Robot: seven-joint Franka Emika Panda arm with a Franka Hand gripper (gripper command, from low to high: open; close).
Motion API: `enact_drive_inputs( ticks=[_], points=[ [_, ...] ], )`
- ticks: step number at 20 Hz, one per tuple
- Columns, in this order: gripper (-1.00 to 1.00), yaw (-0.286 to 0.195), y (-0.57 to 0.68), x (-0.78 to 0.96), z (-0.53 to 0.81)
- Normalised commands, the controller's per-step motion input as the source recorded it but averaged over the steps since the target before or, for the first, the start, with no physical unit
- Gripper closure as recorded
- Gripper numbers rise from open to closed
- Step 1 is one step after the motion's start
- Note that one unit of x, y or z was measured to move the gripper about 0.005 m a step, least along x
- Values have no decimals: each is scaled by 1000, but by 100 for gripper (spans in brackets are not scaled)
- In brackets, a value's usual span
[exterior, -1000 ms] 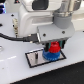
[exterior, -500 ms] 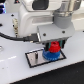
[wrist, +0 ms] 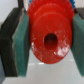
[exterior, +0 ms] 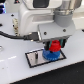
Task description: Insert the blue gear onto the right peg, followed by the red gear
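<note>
two gears are in view at the plate: the blue gear (exterior: 50, 55) lies flat on the grey black-bordered plate (exterior: 34, 58) toward the exterior view's right, evidently seated where the right peg should be, though that peg itself is hidden beneath the stack. the red gear (exterior: 55, 47) sits directly above it, clamped between the fingers of the gripper (exterior: 55, 46), and appears to be touching or just above the blue hub; which of the two cannot be told from this view. a thin dark pin (exterior: 39, 56), the other peg, stands bare on the plate toward the exterior view's left. the wrist view confirms the grasp: the green pads (wrist: 20, 42) press on opposite sides of the red gear (wrist: 49, 39), teeth outward, dark centre hole (wrist: 50, 40) facing the camera and roughly centred between the pads. judgement: the blue stage is done and the red insertion is in hand. to do it well, the hole should be kept concentric with the peg, the disc held level, and the descent made slowly and straight down. release should wait until the red gear rests flat on the blue one; opening early risks a tilted, jammed seat.
</note>
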Motion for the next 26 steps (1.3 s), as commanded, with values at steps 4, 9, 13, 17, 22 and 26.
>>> enact_drive_inputs(
  ticks=[4,9,13,17,22,26],
  points=[
    [100,0,-97,136,45],
    [100,0,-30,33,-168],
    [100,0,-77,122,-4],
    [100,0,-88,207,18],
    [100,0,-27,188,44],
    [100,0,-9,194,254]
  ],
)
